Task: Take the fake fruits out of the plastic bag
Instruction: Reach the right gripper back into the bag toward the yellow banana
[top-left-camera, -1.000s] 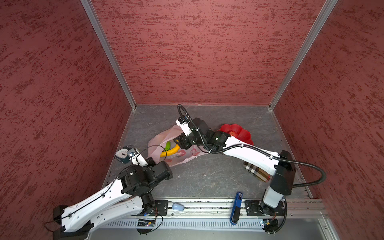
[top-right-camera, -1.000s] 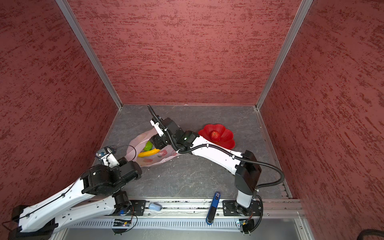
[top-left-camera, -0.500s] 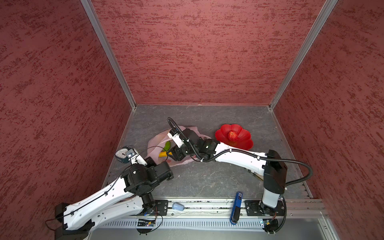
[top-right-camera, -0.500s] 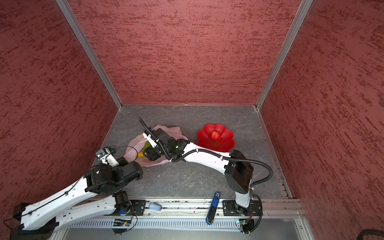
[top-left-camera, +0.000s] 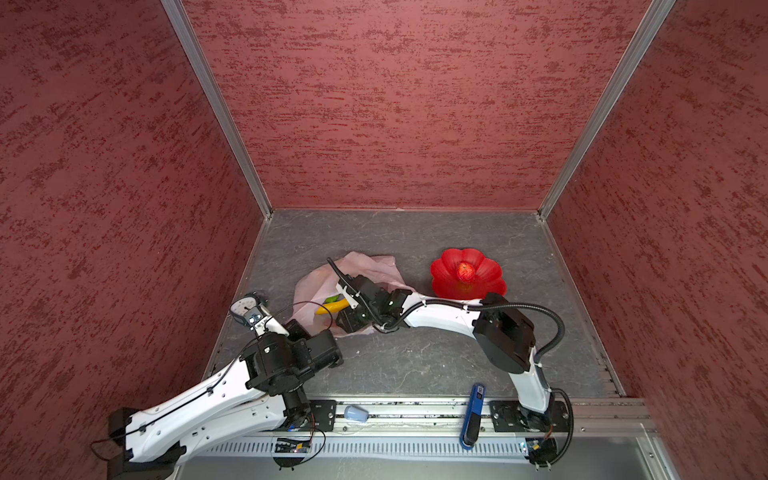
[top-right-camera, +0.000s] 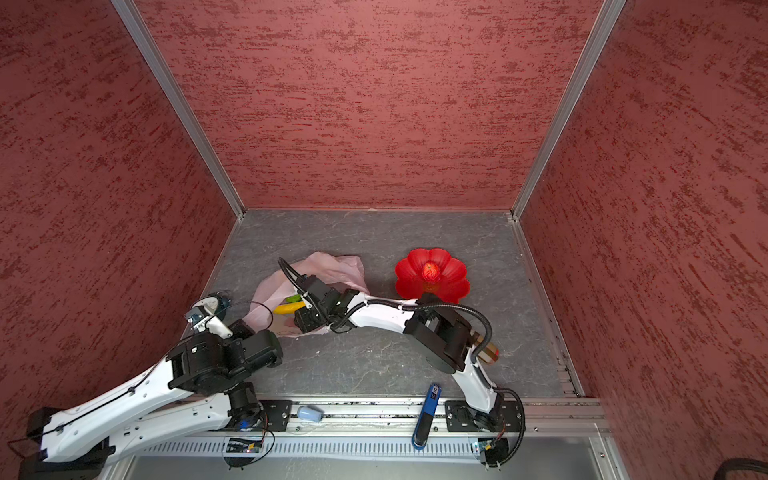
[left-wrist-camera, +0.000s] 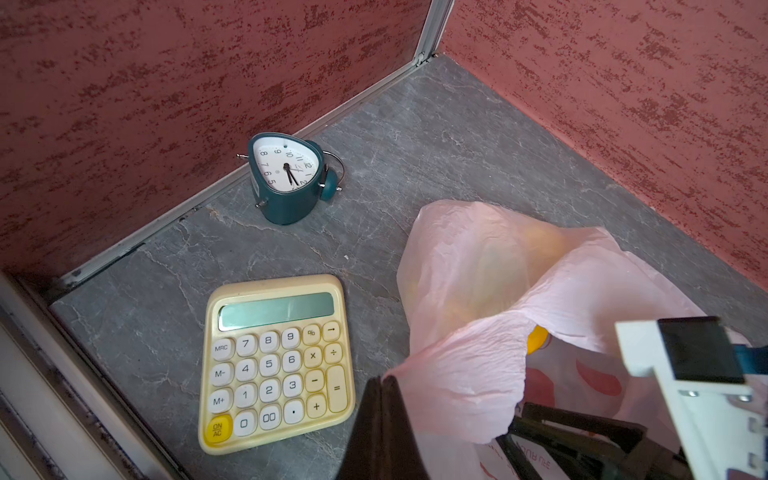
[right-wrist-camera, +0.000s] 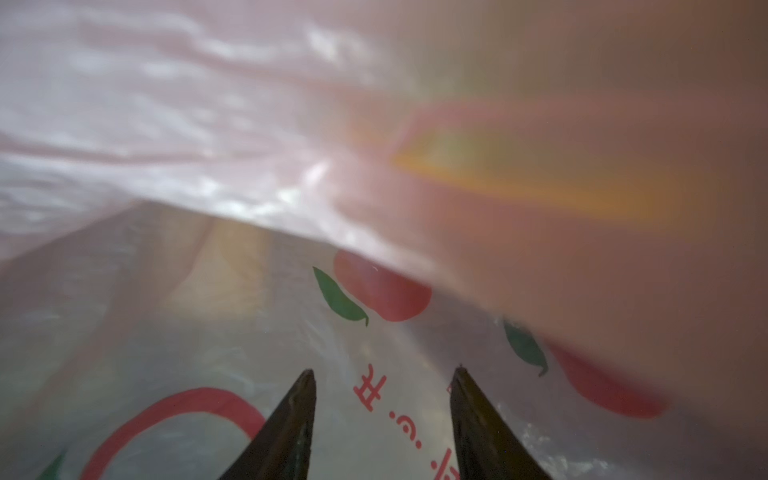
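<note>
The pale pink plastic bag (top-left-camera: 365, 266) lies crumpled at the middle left of the floor. In both top views a yellow banana (top-left-camera: 332, 306) and a green fruit (top-right-camera: 293, 298) show in its open mouth. A red apple (top-left-camera: 465, 271) sits in the red flower-shaped dish (top-left-camera: 490, 282). My left gripper (left-wrist-camera: 384, 380) is shut, pinching the bag's (left-wrist-camera: 478, 270) rim and holding it up. My right gripper (right-wrist-camera: 382, 374) is inside the bag, open, with only printed film between its fingers. The banana (right-wrist-camera: 540, 183) is a blur beside it. Other fruits are hidden.
A teal alarm clock (left-wrist-camera: 286, 174) stands by the left wall. A cream calculator (left-wrist-camera: 276, 361) lies beside the bag. On the front rail are a blue tool (top-left-camera: 473, 411) and a pale blue cap (top-left-camera: 355, 413). A checked object (top-right-camera: 488, 353) lies behind my right arm.
My right arm has moved toward the front, away from the dish, and lowered its gripper into the bag's mouth, its jaws narrowing a little. The left gripper has kept its pinch.
</note>
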